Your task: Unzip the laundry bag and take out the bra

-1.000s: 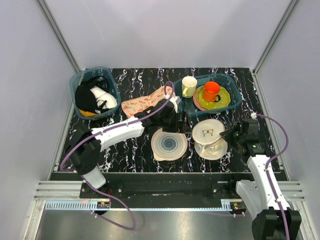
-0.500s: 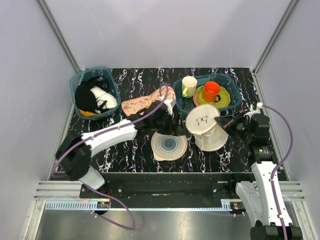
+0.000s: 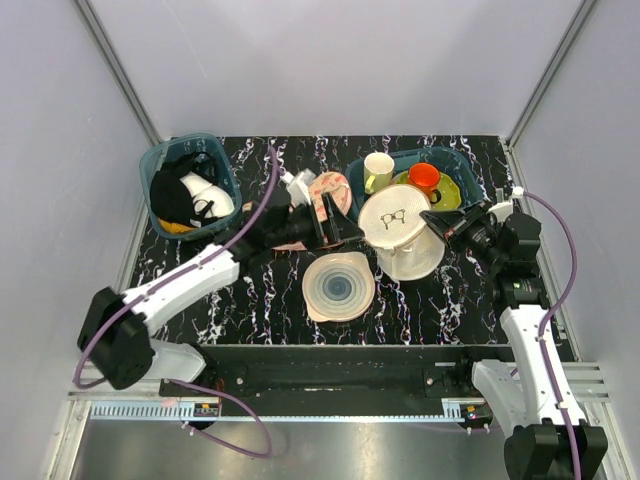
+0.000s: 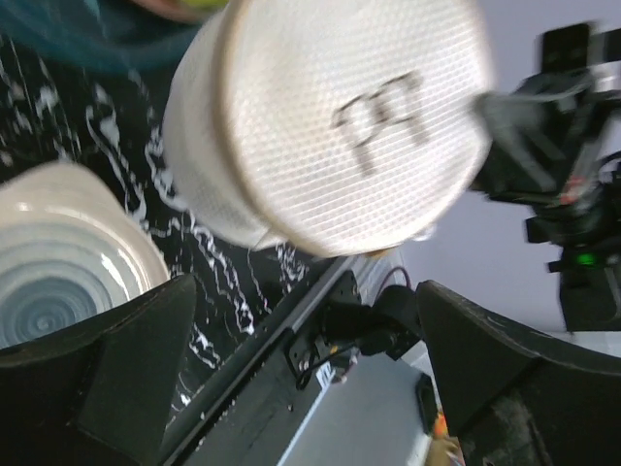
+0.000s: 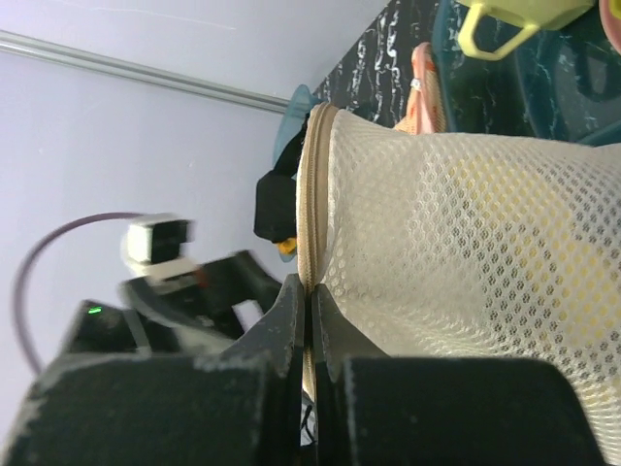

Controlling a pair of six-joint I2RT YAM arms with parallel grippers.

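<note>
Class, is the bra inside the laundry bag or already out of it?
Inside: the bra shows as yellow patches behind the laundry bag mesh.

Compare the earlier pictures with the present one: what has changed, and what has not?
The right arm's fingers, shut on the rim of the white round mesh laundry bag, have raised it, away and leftward. The left arm's fingers are open, facing it. The pale ringed disc has not moved.

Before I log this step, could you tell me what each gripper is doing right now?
Left gripper: open, holding nothing.
Right gripper: shut on the laundry bag at its zip seam.
</note>
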